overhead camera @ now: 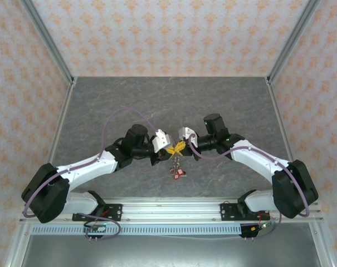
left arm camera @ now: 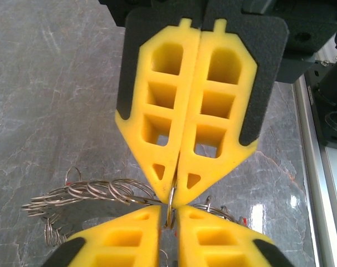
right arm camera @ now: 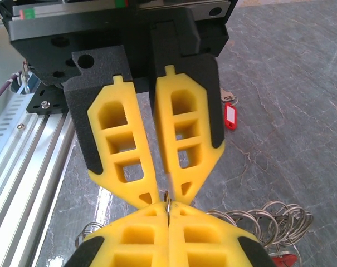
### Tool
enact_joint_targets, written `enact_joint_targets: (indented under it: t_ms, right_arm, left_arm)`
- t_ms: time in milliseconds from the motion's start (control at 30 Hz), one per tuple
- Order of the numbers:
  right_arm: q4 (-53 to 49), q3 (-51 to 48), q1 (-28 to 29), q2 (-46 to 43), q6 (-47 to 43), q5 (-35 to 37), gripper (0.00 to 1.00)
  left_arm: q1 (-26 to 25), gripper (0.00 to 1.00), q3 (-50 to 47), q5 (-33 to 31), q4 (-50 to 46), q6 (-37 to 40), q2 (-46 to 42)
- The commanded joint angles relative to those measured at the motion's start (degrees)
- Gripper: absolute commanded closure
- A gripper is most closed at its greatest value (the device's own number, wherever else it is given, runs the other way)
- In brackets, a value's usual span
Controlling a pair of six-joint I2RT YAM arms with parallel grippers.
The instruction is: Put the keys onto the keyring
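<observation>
**Left gripper** (left arm camera: 169, 214). Two fingers (left arm camera: 118, 240) of bright yellow moulded plastic, cut into open rectangular cells. They are wedge-shaped at the tips and backed with grainy black foam. The jaws are drawn in to a narrow slit. One thin loop of the keyring (left arm camera: 93, 192) stands edge-on in that slit, loose between the tips.

**Right gripper** (left arm camera: 175, 190). Same yellow cellular fingers on black foam, meeting the left gripper tip to tip at the keyring. The fingers are pressed flat together along their seam. The same thin loop runs up into the seam at the tips, so it is pinched there.

**Keyring.** Glossy steel-grey wire. It is a curved band crowded with many small round split loops, which gives it a toothed outline. It sweeps out to one side of the pinched loop and shows again just past it on the other side.

**Keys** (overhead camera: 177, 172). Small, with red plastic heads, clustered just beside the keyring on the side towards the arm bases. In the right wrist view one flat rectangular red head with a pale window lies on the table (left arm camera: 45, 83) near the keyring. Another red piece sits under the keyring's loops. Whether any key is threaded on cannot be told.

**Table.** Grey stone-patterned surface, pale-veined and slightly glossy, beneath the keyring.

**Rail** (right arm camera: 23, 139). Slotted silver aluminium, well apart from the keyring, at the table's near edge.
</observation>
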Motion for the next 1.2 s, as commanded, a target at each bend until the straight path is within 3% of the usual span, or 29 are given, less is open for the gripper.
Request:
enact_joint_targets:
  t_ms: [0, 100, 333, 467, 667, 867, 1033, 1167]
  right_arm:
    - [-0.3, 2.1, -0.1, -0.4, -0.7, -4.6, 1.00]
    - [-1.7, 2.4, -0.1, -0.8, -1.4, -4.1, 1.00]
    - [-6.1, 0.1, -0.1, -2.9, -5.4, 5.6, 0.85]
    - [-3.0, -1.4, -0.1, -3.2, -3.4, 5.8, 0.81]
    - [0.8, -2.1, -0.1, -2.9, -1.1, 4.1, 0.84]
    - [1.8, -2.1, -0.1, -2.5, -0.1, 3.6, 0.99]
    - [1.0, -1.4, -0.1, -2.3, -0.5, 3.6, 1.00]
    - [1.1, -1.0, -0.1, -2.0, -0.5, 3.1, 1.00]
  left_arm:
    - [-0.3, 0.91, 2.5, 0.2, -1.5, 1.7, 0.8]
    - [-0.3, 1.00, 2.4, 0.0, -1.3, 1.9, 0.9]
    - [-0.3, 1.00, 0.3, -1.2, 2.7, 0.2, 0.1]
    - [-0.3, 1.00, 0.2, -1.0, 2.9, 0.1, 0.1]
    - [-0.3, 1.00, 0.5, -0.3, 2.9, -0.1, 0.3]
    - [-0.4, 1.00, 0.9, 0.1, 2.3, -0.2, 0.8]
    - [-0.3, 0.88, 1.4, 0.1, 0.9, 0.5, 1.2]
    - [-0.3, 0.86, 1.9, 0.2, -0.1, 0.9, 1.4]
